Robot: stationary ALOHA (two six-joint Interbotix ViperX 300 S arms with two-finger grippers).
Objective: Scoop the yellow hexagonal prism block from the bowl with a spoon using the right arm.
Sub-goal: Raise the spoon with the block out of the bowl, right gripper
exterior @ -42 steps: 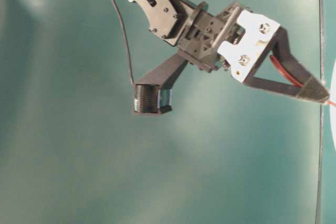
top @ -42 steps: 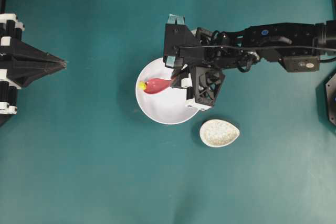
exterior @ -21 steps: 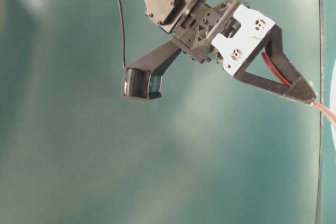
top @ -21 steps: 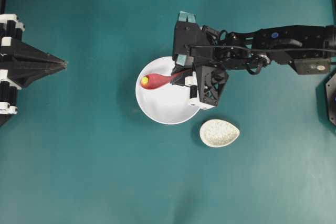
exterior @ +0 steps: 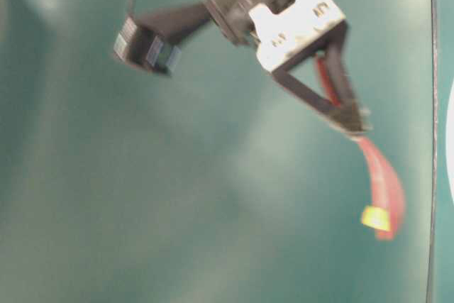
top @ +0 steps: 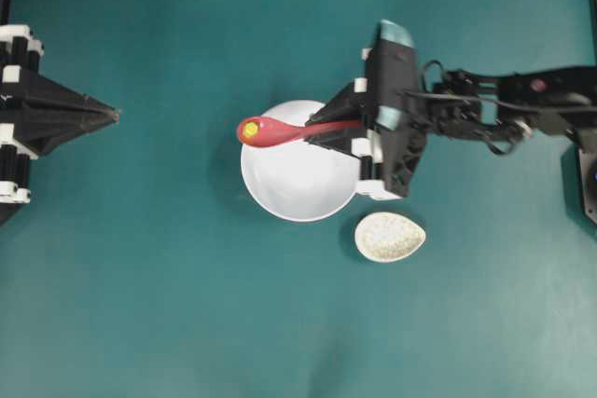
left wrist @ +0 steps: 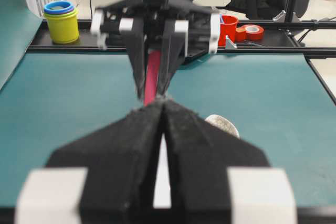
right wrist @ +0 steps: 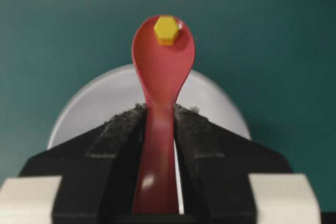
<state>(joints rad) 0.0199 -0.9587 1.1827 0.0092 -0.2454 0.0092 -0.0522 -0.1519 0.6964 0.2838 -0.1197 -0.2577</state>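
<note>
The spoon is now higher than it was a second ago. Then its scoop lay inside the bowl with the block at its tip; now the scoop hangs over the bowl's left rim and the block sits in it, near the front end. The right gripper has risen and its wrist has turned, so the handle is more level. Its jaws are closed on the spoon's handle, one pad on each side, as the right wrist view shows. I judge that the scoop itself is done: the block is out of the bowl and carried by the spoon. The block lies close to the front lip, so a tilt forward could drop it.

The left gripper stays at the left edge, with its jaws closed and nothing between them.

The table-level view is blurred, and there the bowl is only a white sliver at the right edge. In the left wrist view the left gripper's own fingers hide the scoop and the block. The spoon rest lies just beside the bowl.
</note>
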